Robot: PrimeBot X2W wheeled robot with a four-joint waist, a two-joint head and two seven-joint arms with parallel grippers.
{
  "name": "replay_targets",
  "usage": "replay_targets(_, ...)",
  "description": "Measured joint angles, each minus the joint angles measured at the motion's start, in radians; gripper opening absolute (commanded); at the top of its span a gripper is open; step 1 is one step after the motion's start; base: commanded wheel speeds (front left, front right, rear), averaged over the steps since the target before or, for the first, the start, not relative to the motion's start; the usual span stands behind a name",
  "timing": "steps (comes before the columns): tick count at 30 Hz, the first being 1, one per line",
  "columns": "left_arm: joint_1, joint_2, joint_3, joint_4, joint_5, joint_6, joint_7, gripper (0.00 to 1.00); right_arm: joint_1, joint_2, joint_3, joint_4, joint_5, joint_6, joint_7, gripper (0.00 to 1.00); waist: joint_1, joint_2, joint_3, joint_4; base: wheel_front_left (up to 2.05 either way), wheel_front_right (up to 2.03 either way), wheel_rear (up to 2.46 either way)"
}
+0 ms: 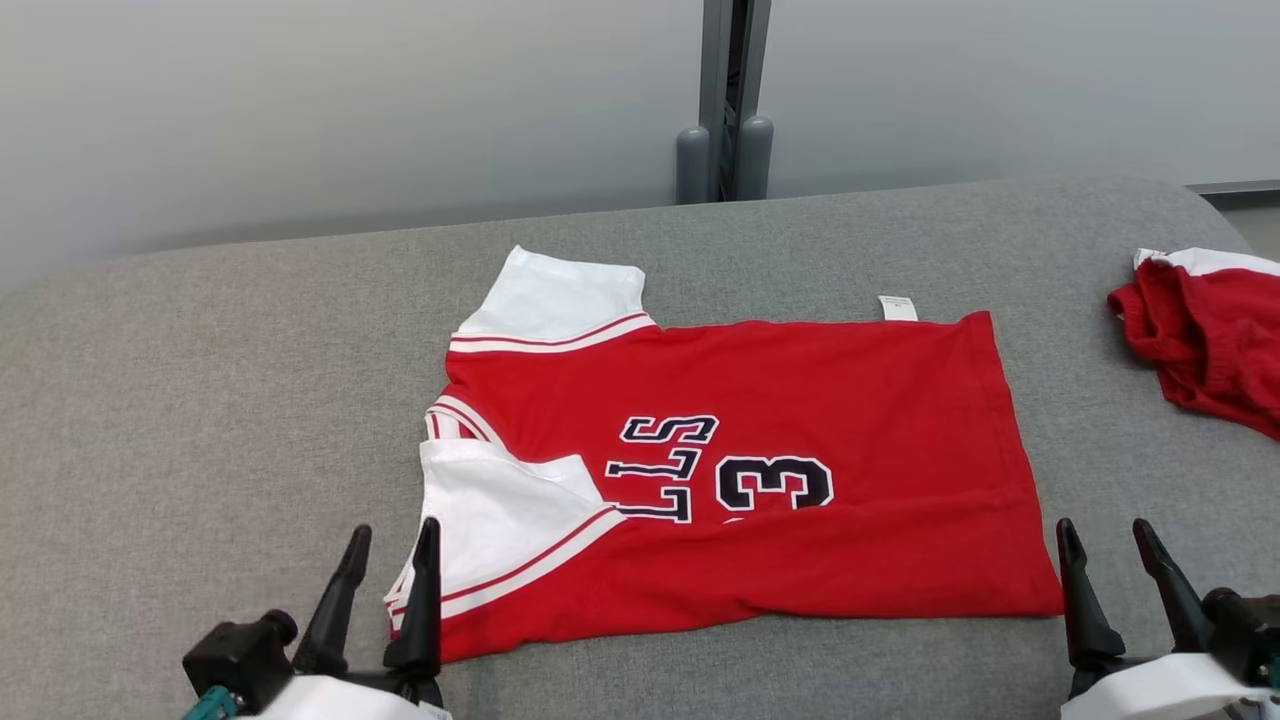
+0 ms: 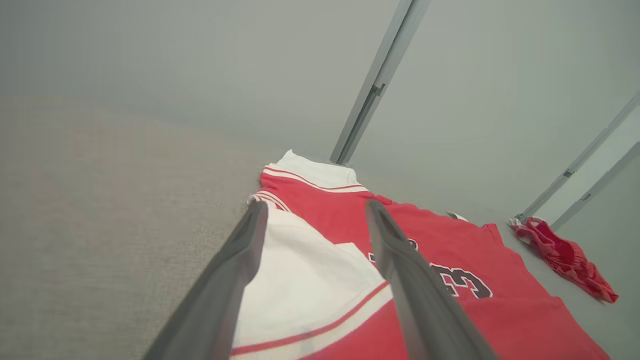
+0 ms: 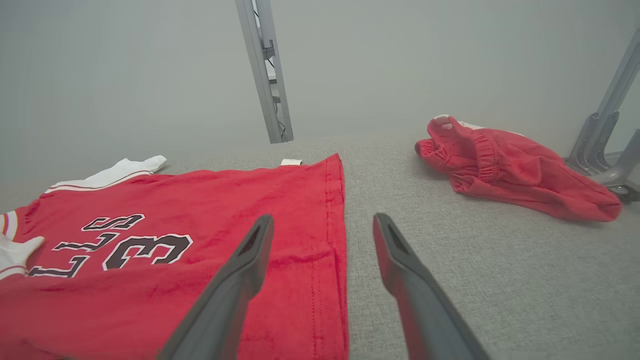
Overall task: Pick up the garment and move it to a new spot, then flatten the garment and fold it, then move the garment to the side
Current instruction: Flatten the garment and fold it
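Observation:
A red jersey [image 1: 800,400] with white sleeves and dark lettering lies flat on the grey padded table [image 1: 200,400], folded lengthwise, collar to the left and hem to the right. The near white sleeve [image 1: 490,520] is folded over its front. My left gripper [image 1: 395,540] stands open at the lower left, fingertips just over that sleeve's edge; the left wrist view has the sleeve [image 2: 305,280] between the fingers. My right gripper [image 1: 1105,540] is open at the lower right, just beyond the hem corner; in the right wrist view the hem [image 3: 330,240] runs between its fingers.
A second red garment [image 1: 1205,340] lies crumpled at the table's right edge, also seen as a heap [image 3: 510,165] in the right wrist view. A grey post [image 1: 725,100] rises behind the table against a pale wall. A metal frame leg [image 3: 605,140] stands at far right.

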Motion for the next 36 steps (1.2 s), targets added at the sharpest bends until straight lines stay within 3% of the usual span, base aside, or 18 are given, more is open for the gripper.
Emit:
replay_targets(9, 0.0, -0.037, -0.004, 0.205, 0.058, -0.032, 0.001, 1.0, 0.022, 0.014, 0.001, 0.046, -0.009, 0.0, 0.0, 1.0, 0.0, 0.0, -0.023, 0.0, 0.0, 0.0, 0.0)
replay_targets(27, -0.061, -0.046, -0.004, 0.398, 0.052, 0.08, 0.119, 1.0, 0.012, -0.003, 0.056, 0.122, 0.031, 0.0, 0.0, 1.0, 0.0, 0.0, -0.008, -0.02, 0.0, 0.0, 0.0)
replay_targets(34, -0.092, -0.045, -0.032, 0.425, 0.051, 0.055, 0.145, 1.0, 0.001, -0.01, 0.059, 0.133, 0.054, 0.0, 0.0, 1.0, 0.0, 0.0, 0.005, -0.02, 0.0, 0.0, 0.0)
replay_targets(35, -0.096, -0.047, -0.038, 0.426, 0.051, 0.047, 0.149, 0.97, 0.001, -0.01, 0.053, 0.139, 0.054, 0.0, 0.0, 1.0, 0.0, 0.0, 0.005, -0.019, 0.0, 0.0, 0.0)
replay_targets(36, -0.099, -0.048, -0.044, 0.426, 0.049, 0.038, 0.153, 0.45, 0.001, -0.009, 0.045, 0.151, 0.054, 0.0, 0.0, 1.0, 0.0, 0.0, 0.005, -0.019, 0.0, 0.0, 0.0)
